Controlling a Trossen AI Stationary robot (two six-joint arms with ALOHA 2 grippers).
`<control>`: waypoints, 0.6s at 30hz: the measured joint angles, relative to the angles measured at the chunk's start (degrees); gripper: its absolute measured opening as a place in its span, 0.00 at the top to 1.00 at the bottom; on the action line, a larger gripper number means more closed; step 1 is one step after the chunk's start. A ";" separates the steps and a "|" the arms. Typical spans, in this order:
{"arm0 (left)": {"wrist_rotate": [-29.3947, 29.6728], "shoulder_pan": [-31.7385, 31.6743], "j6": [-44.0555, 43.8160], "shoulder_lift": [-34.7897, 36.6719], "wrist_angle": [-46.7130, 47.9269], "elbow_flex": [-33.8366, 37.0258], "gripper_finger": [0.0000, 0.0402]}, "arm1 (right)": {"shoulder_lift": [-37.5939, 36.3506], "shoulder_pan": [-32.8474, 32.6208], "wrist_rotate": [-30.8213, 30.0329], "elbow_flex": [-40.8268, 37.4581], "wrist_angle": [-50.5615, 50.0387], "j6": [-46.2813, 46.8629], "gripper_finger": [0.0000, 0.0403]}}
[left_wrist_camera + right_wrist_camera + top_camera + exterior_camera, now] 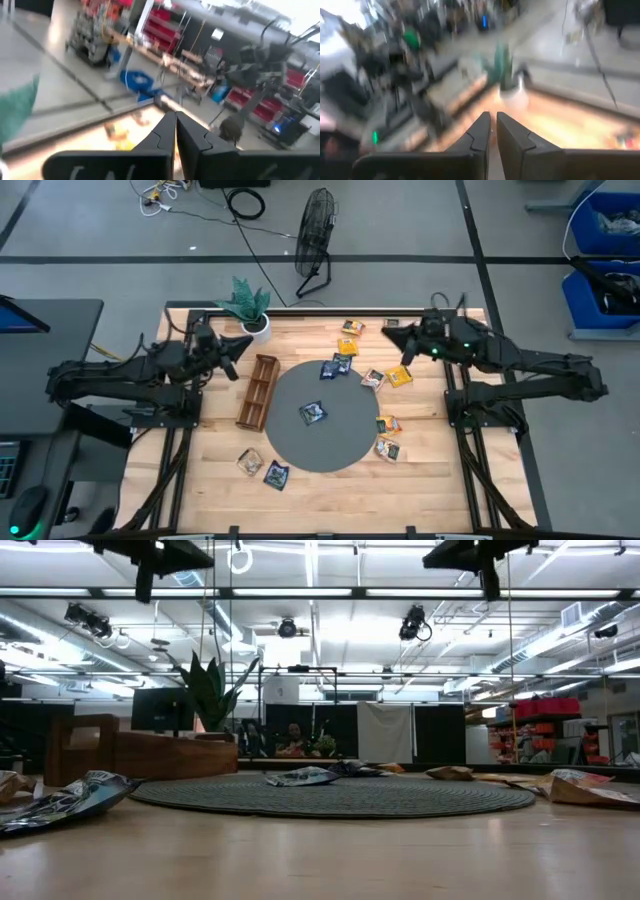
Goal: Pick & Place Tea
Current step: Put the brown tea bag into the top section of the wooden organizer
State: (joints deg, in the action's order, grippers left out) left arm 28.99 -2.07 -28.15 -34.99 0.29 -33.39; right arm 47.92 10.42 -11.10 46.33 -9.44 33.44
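- Watching from the remote station: both arms are raised above the back of the tabletop (pixel 320 480), neither touching anything.
- Left gripper (pixel 232 368) hangs near the wooden tray (pixel 257 391) and the potted plant (pixel 246 306); in my left wrist view its jaws are pressed together with nothing between them.
- Right gripper (pixel 404 356) sits over the back right area, just beside a yellow-orange sachet (pixel 399 377); in my right wrist view its jaws stand nearly together, a thin gap showing, nothing held.
- Tea sachets all lie loose, none in the tray.
- One dark sachet (pixel 313 414) lies near the middle of the round grey mat (pixel 325 445).
- Two dark ones (pixel 336 367) overlap the mat's back edge.
- Two yellow-orange ones (pixel 349 330) lie on the wood behind the mat.
- A pale sachet (pixel 373 378) sits at the mat's right rim.
- Two more (pixel 388 424) lie off the mat's right side, one just in front of the other.
- A pale sachet (pixel 249 461) and a dark sachet (pixel 277 475) lie at front left.
- Low view shows a crumpled dark sachet (pixel 70 802) close to the lens.
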 joint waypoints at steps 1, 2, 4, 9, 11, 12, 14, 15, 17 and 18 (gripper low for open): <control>-1.85 -0.12 -1.33 -0.15 2.05 0.00 0.94 | 0.96 0.00 1.81 0.61 -2.90 -0.01 0.90; -4.00 -0.10 -2.20 -0.47 3.73 0.00 0.93 | 1.90 0.00 3.55 1.19 -5.83 -0.49 0.90; -8.82 0.06 -2.79 -0.76 7.13 0.00 0.93 | 3.46 -0.02 6.90 2.06 -11.52 -0.72 0.90; -23.94 1.61 -2.45 -1.51 9.83 -0.02 0.93 | 6.86 -0.02 15.74 2.47 -16.77 2.23 0.84; -32.07 2.98 -1.40 -1.81 9.59 -0.04 0.92 | 8.20 -0.04 17.80 2.47 -17.61 2.31 0.81; -35.89 3.83 -1.41 -1.90 9.94 -0.07 0.91 | 8.79 -0.04 18.25 2.47 -17.73 2.31 0.79; -40.54 6.04 -1.39 -2.15 12.21 -0.06 0.88 | 9.93 -0.20 18.04 2.47 -17.71 2.26 0.76; -41.57 7.35 -1.24 -2.61 13.07 -0.05 0.87 | 10.53 -0.20 17.73 2.47 -17.70 2.15 0.75; -43.65 10.27 1.20 -3.20 16.47 -0.04 0.84 | 11.62 -0.20 17.58 2.47 -17.71 2.13 0.72; -44.98 11.79 3.48 -3.70 18.15 -0.04 0.83 | 12.05 -0.20 17.60 2.47 -17.67 2.11 0.71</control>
State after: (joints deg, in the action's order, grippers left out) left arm -15.99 9.71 -24.67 -38.69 18.45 -33.43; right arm 59.97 10.22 6.50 48.80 -27.12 35.55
